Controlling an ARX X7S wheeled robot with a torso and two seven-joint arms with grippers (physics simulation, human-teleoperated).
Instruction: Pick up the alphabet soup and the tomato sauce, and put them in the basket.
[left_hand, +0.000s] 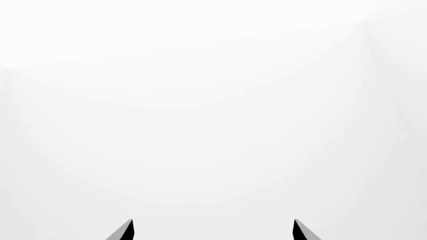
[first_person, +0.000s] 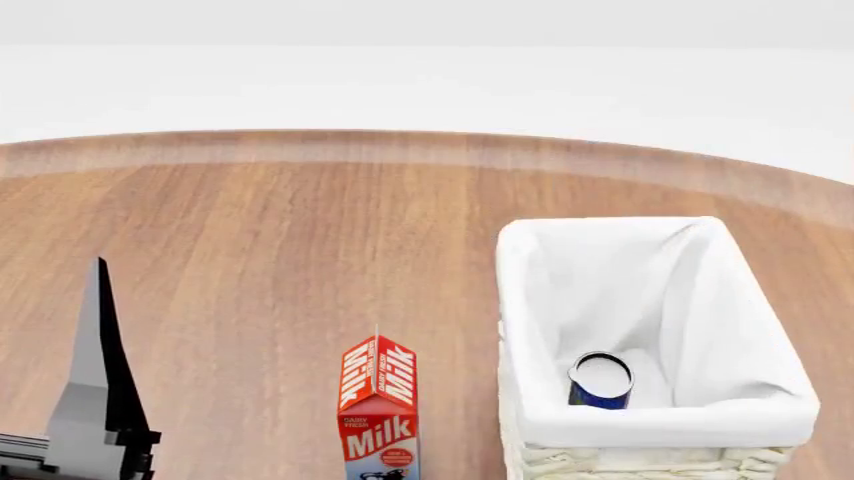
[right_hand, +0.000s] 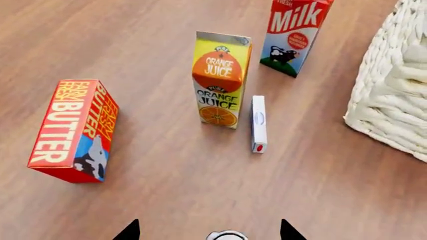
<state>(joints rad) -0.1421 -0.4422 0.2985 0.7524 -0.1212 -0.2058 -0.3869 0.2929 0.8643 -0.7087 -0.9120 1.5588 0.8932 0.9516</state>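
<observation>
The basket (first_person: 657, 330) stands on the wooden counter (first_person: 294, 260) at the right of the head view, its white cloth lining folded over the rim. Inside it, near the front wall, the alphabet soup (first_person: 601, 380) stands upright, blue label and silvery-white top visible from above. The tomato sauce cannot be identified with certainty: at the bottom edge of the right wrist view a small silvery round rim (right_hand: 227, 235) shows between the fingers, but too little of it is visible to name it.

A milk carton (first_person: 379, 410) stands upright just left of the basket, apart from it. The right wrist view also shows an orange juice carton (right_hand: 220, 80) upright, a small white flat box (right_hand: 259, 124) lying just beside it, a red butter box (right_hand: 75, 131) lying on its side well apart, and a corner of the woven basket wall.

The left gripper (left_hand: 213, 230) shows two dark fingertips spread apart against a blank white field, nothing between them. The right gripper (right_hand: 208, 231) shows its fingertips spread apart as well; whether they touch the silvery rim cannot be told. Part of the left arm (first_person: 96, 390) appears at the lower left of the head view.
</observation>
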